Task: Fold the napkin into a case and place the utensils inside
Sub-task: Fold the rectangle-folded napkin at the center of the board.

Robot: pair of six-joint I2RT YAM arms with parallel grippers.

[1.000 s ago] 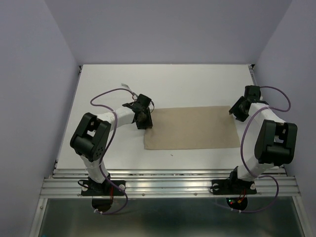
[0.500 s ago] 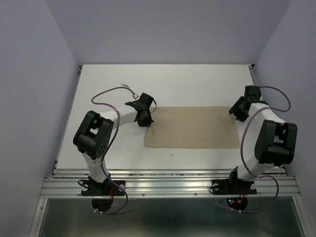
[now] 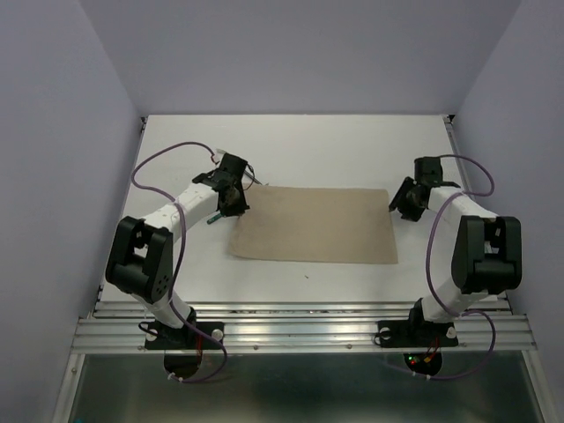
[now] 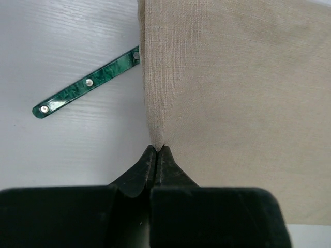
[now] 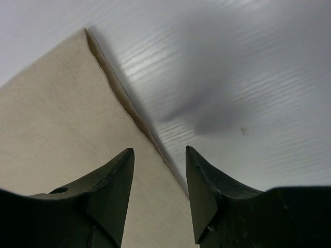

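Top external view: plain beige-tan cloth napkin lies flat, spread wide across the middle of the white table, slightly nearer the table's near edge than its far edge.
Left gripper: at the napkin's left edge, partway along it.
Right gripper: down at the napkin's right edge, partway along it.
Left wrist view: black jaws pressed together, clamped on the napkin's edge. The cloth is pulled into a small peak at the tips.
Right wrist view: black fingers stand apart, one over the cloth and one over bare table. The napkin's edge runs between them and nothing is gripped. That edge is slightly raised, with a shadow under it.
Green marbled flat strip: has three pale rivets and lies on the table beside the napkin's left edge. One end is tucked under the cloth. Possibly a utensil handle; the rest is hidden.
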